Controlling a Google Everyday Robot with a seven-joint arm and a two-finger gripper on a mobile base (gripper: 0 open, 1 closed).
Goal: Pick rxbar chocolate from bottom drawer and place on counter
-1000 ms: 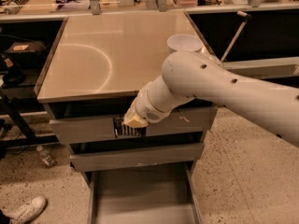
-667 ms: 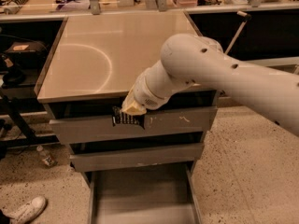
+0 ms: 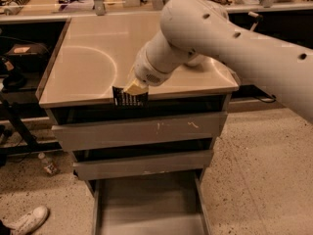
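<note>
The rxbar chocolate (image 3: 128,98), a small flat black wrapper with pale lettering, hangs upright in my gripper (image 3: 135,88) at the counter's front edge. The gripper is shut on its top; the white arm (image 3: 230,43) reaches in from the right. The counter (image 3: 93,62) is a square smooth beige top with a curved arc mark. The bottom drawer (image 3: 146,207) stands pulled open below, its grey floor bare.
Two shut drawers with scuffed grey fronts (image 3: 139,131) sit under the counter. A cluttered bench (image 3: 73,4) runs along the back. A white shoe (image 3: 29,219) and a small bottle (image 3: 49,164) lie on the speckled floor at left.
My gripper has risen with the rxbar from in front of the top drawer to the counter's front edge, moving slightly left.
</note>
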